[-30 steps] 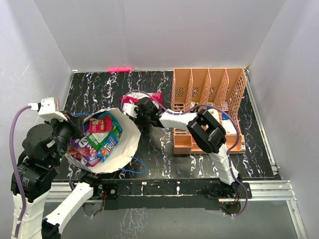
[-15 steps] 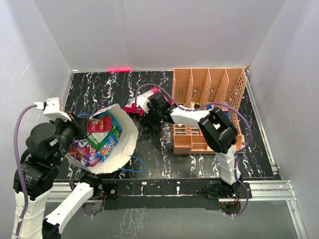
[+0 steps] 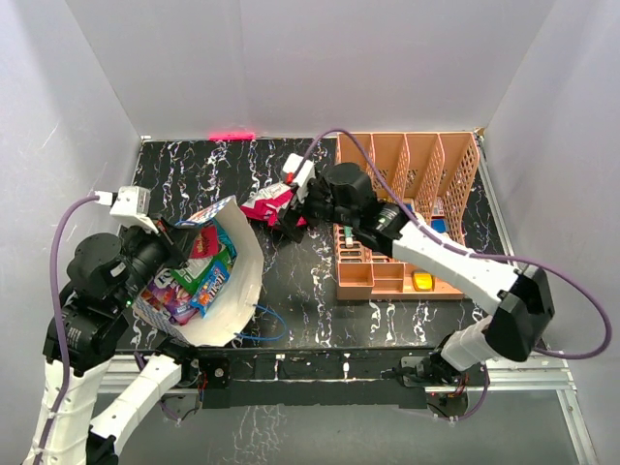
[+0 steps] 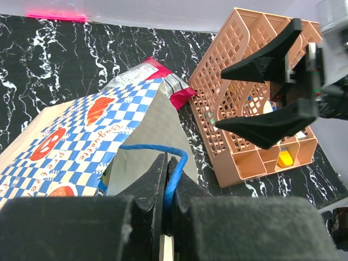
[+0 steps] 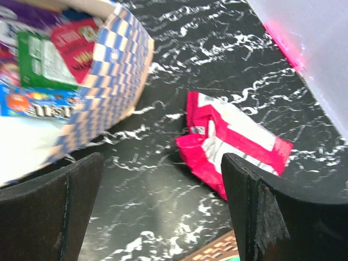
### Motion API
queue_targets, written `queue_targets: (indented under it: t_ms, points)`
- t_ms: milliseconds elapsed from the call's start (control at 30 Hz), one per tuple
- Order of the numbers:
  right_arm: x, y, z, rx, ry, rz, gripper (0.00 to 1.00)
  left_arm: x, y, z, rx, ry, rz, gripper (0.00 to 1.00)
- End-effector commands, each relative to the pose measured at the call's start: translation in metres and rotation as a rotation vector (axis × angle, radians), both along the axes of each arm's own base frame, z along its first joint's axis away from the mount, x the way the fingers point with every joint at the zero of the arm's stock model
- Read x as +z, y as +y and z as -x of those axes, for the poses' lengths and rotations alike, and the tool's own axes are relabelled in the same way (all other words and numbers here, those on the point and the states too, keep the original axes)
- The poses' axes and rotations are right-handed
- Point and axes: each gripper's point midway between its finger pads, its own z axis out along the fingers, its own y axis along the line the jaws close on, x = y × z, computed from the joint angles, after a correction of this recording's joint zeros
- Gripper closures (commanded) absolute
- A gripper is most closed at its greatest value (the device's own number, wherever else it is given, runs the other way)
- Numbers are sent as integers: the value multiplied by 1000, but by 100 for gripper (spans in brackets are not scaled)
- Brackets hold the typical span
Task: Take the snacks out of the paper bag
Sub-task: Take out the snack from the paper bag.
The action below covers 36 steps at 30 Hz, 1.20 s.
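The paper bag [image 3: 242, 266] lies tilted on the left of the table, mouth open upward. Several snacks [image 3: 194, 276] show inside it, red, green, blue and purple. My left gripper [image 3: 177, 250] is shut on the bag's blue cord handle [image 4: 175, 163] and holds the rim up; the left wrist view shows its jaws [image 4: 167, 159] closed on the cord. One pink-red snack packet [image 3: 268, 203] lies on the table beside the bag. My right gripper [image 3: 294, 215] is open and empty, hovering just right of that packet [image 5: 234, 141], with the bag [image 5: 109, 81] to its left.
The peach slotted organizer [image 3: 407, 184] with small boxes and bottles stands at the back right, close behind my right arm. The bag's second blue handle [image 3: 262, 325] trails on the table near the front edge. White walls enclose the table.
My right gripper has risen from beside the pink packet, opening wider. My left gripper has moved the handle a little to the right. The pink packet shifted slightly.
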Motion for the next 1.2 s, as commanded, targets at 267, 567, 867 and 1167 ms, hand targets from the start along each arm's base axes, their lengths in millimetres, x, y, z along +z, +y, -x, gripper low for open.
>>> queue_targets:
  t_ms: [267,567,867,1167]
  points:
    - [58,41,116,157,292,-512,7,34,-26,9,-135,-202,162,100]
    - [-11,47,54,-344,504,-478,14,24,-21,14,-115,-195,176,100]
    - [-51,48,38,-484,558,-440,39,22,-23,17,-128,-189,184,100]
    - [-109,7,27,-641,533,-309,43,9,-14,29,-112,-184,164,100]
